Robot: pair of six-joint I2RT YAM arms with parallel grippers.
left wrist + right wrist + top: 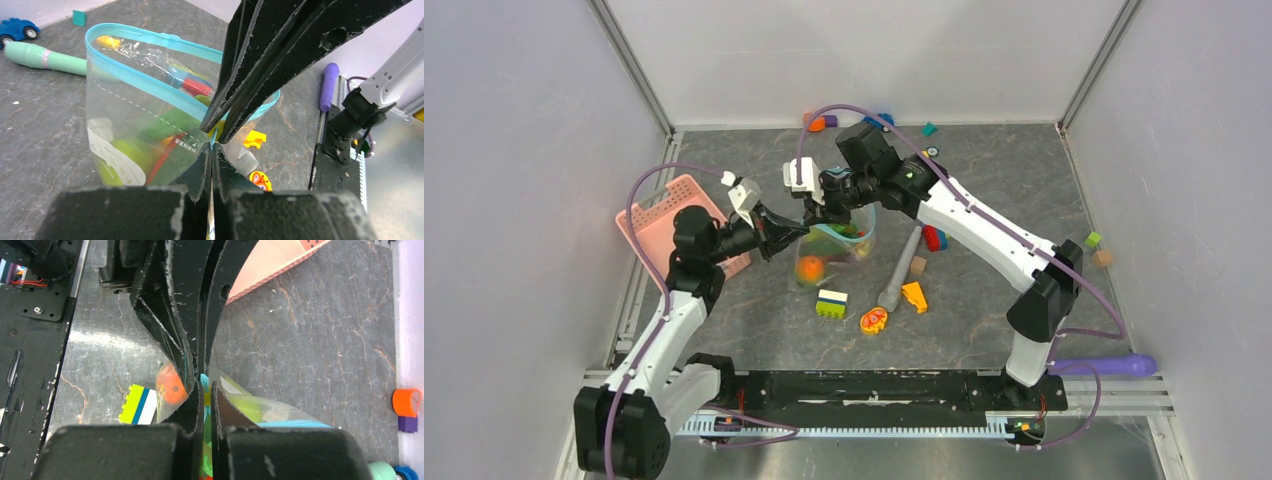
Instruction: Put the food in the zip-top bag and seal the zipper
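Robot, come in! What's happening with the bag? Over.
Left gripper, right gripper shut on zip-top bag rim, one corner. Some food inside; zipper open. Striped block nearby, not blocking.

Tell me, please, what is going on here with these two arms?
Both arms hold the zip-top bag upright. The left gripper and the right gripper are shut on its top edge, tip to tip, at one end of the teal zipper. Several pieces of food are inside. The zipper's two strips stand apart, so the bag is not sealed yet.
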